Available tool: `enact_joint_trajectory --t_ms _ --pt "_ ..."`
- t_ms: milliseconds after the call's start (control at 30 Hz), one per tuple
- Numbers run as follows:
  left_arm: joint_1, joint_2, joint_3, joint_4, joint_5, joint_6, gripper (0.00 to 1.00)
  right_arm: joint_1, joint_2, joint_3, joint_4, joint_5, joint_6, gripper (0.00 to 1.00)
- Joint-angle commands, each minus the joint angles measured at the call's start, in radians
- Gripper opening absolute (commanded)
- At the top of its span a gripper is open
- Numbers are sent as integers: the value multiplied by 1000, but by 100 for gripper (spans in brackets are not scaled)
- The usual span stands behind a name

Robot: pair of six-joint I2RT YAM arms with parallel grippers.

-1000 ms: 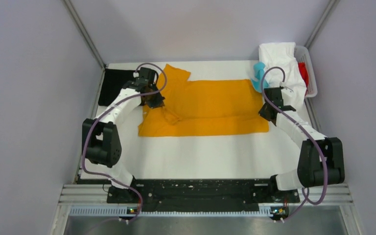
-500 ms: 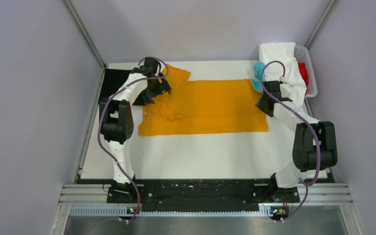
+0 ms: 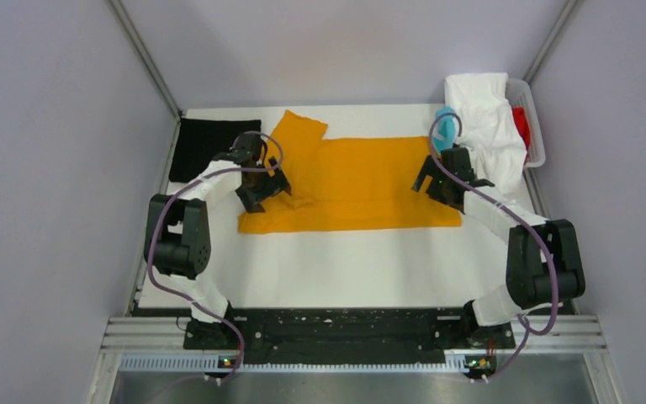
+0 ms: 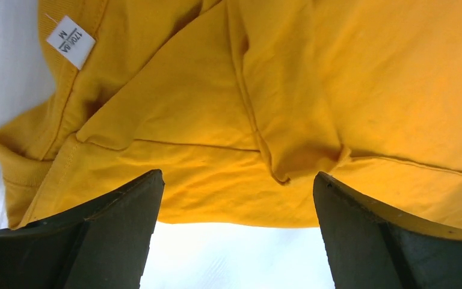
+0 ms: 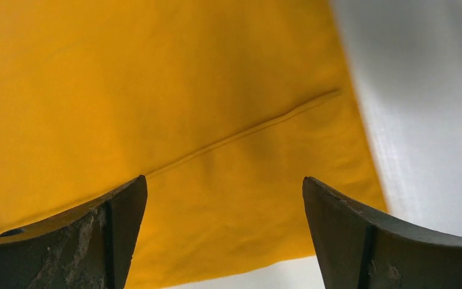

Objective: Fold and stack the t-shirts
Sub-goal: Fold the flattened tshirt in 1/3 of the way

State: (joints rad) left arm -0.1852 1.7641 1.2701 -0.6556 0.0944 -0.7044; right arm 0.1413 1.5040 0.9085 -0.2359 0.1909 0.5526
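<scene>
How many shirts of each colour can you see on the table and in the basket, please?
Mustard-orange shirt: 1
Black shirt: 1
White shirt: 1
Teal shirt: 1
Red shirt: 1
Total: 5 in view; the heap at the far right may hide more.

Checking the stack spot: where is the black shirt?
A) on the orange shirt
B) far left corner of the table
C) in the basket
B: the black shirt lies flat at the far left corner of the table, left of the orange shirt and far from the basket.
</scene>
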Motion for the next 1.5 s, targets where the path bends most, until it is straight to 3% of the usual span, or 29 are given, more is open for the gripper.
enact_joint_trajectory --t_ms 0,133,333,767,900,1067,1167,1300,1467 --pt "5 1 -81 199 51 -10 99 85 11 -58 168 -184 -63 99" --pt "9 51 -113 235 84 -44 99 110 72 -73 185 -216 -48 98" --pt "9 -60 -312 239 -8 -77 99 112 -23 -232 120 -136 -12 98" --pt "-10 -605 -759 29 -15 -262 99 156 -522 -492 -353 -248 180 97" --pt "-35 -756 -819 -33 8 -308 99 171 -656 -518 -424 -301 235 97" --pt "-43 -926 -771 -123 -9 -277 99 172 -724 -458 -460 -275 208 97" --pt "-45 -959 -741 -91 40 -282 99 171 -731 -404 -434 -253 167 98" --pt "-69 -963 -805 88 132 -334 99 171 -724 -391 -359 -264 150 99" --pt "-105 -868 -817 236 121 -343 99 171 -686 -392 -299 -284 144 99"
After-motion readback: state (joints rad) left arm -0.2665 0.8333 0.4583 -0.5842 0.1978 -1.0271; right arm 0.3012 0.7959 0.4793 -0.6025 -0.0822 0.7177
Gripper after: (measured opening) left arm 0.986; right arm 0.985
